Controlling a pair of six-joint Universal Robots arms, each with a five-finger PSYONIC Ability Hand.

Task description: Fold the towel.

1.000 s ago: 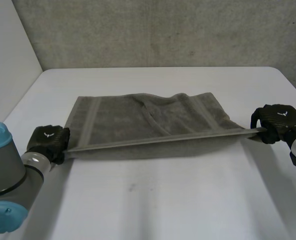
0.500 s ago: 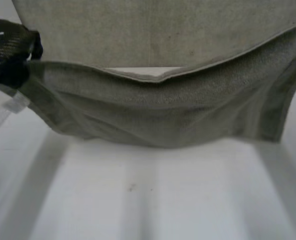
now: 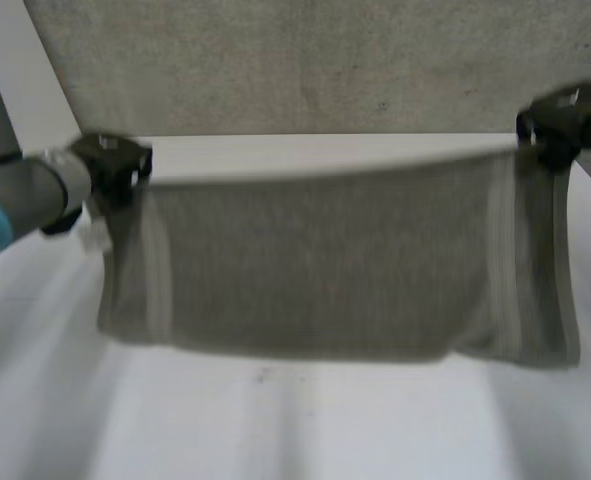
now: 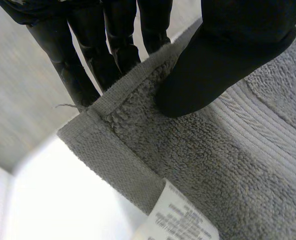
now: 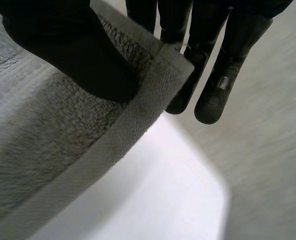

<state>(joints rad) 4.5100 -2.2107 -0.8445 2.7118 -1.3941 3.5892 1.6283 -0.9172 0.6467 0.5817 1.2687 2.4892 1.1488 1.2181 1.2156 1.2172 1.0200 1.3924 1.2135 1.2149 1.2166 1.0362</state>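
Towel [image 3: 325,270] hangs as a flat sheet over the worktop [image 3: 275,430], its top edge stretched between the left hand [image 3: 110,165] and the right hand [image 3: 560,120]. Each hand pinches a top corner between its thumb and fingers [image 4: 82,65]. For a clean fold, both hands should probably travel level and together, with the edge taut, so the hanging edge lands first and square.

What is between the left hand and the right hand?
The towel: in the head view its top edge spans from the left hand to the right hand, each pinching a corner.
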